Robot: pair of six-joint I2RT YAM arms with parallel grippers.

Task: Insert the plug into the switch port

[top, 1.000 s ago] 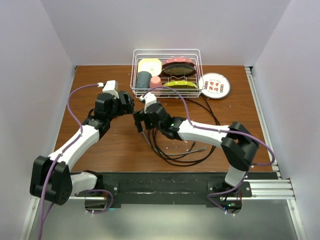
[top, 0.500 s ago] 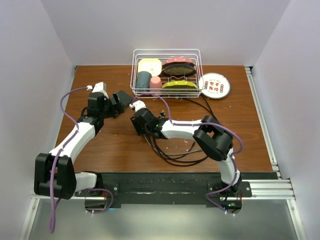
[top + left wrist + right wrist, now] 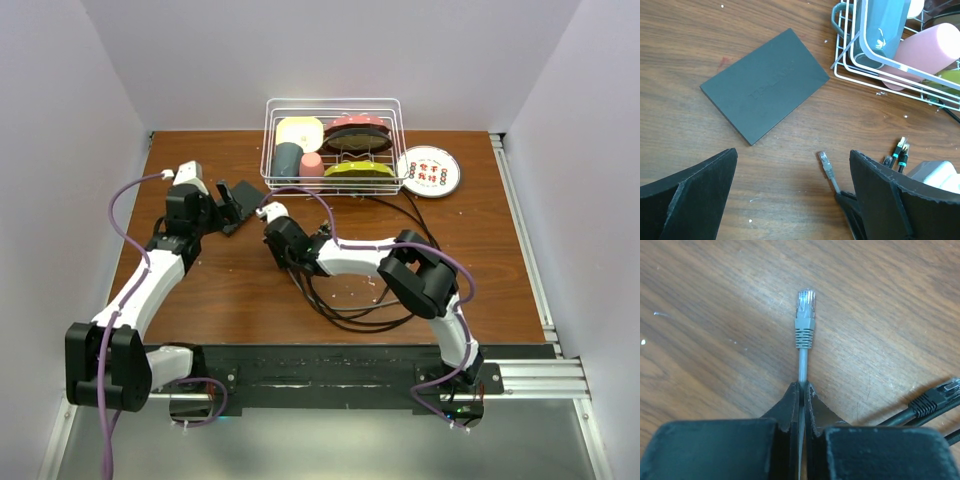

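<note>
The switch (image 3: pixel 765 85) is a flat black box lying on the wooden table, also visible in the top view as switch (image 3: pixel 243 195). The grey plug (image 3: pixel 805 305) lies on the table just ahead of my right gripper (image 3: pixel 802 386), which is shut on the grey cable right behind the plug's boot. In the left wrist view the plug (image 3: pixel 825 161) points toward the switch from a short distance, with the right gripper (image 3: pixel 847 202) behind it. My left gripper (image 3: pixel 793 152) hovers open and wide over this spot, holding nothing. The switch's sockets do not show.
A white wire rack (image 3: pixel 332 145) with cups and plates stands at the back, close to the switch. A round white plate (image 3: pixel 428 170) lies right of the rack. Black cable loops (image 3: pixel 360 295) lie under the right arm. Teal-booted plugs (image 3: pixel 901 150) and a black plug (image 3: pixel 930 399) lie nearby.
My right gripper has gone from open to shut on the grey cable and shifted slightly left. The left arm has drawn back to the left, off the switch.
</note>
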